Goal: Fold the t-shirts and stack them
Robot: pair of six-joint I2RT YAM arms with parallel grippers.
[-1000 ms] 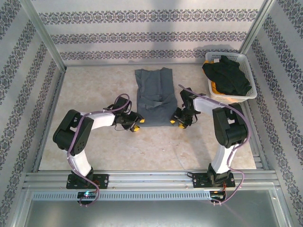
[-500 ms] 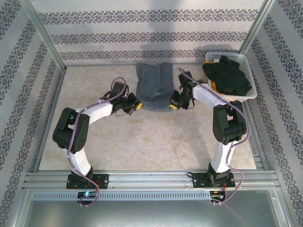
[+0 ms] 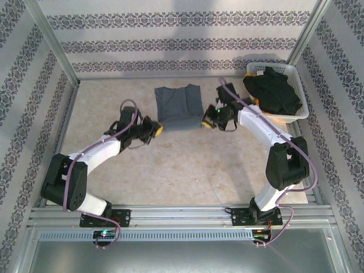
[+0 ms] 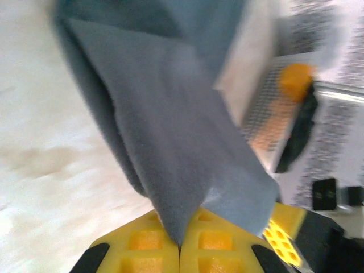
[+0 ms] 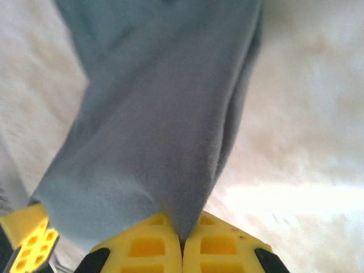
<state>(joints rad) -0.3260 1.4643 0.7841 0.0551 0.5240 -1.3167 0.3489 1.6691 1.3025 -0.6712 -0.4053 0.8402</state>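
A: From above, how far along is it?
B: Early, I'd judge. The grey shirt [image 3: 178,107] is a narrowed, part-folded strip on the far middle of the table [image 3: 187,170], and nothing is stacked. The black shirt [image 3: 274,91] is heaped in the basket [image 3: 284,118] at the far right, over the orange shirt [image 3: 257,104]. Both look unfolded.
A: And the grippers there?
B: The left gripper [image 3: 156,129] is at the grey shirt's near left corner, the right gripper [image 3: 206,121] at its near right corner. They're too small from up there to read the jaws.
A: Left wrist, then?
B: Its yellow pads [image 4: 142,247] are pressed together, with a fold of grey cloth pinched in the seam between them. The cloth runs away from the pinch above the table.
A: Right wrist?
B: Much alike. The pads [image 5: 222,247] are closed tight on a gathered grey edge, and the cloth spreads out from them over the table.
A: What's left?
B: Finishing this fold, I'd say, then folding both basket shirts and stacking all three.
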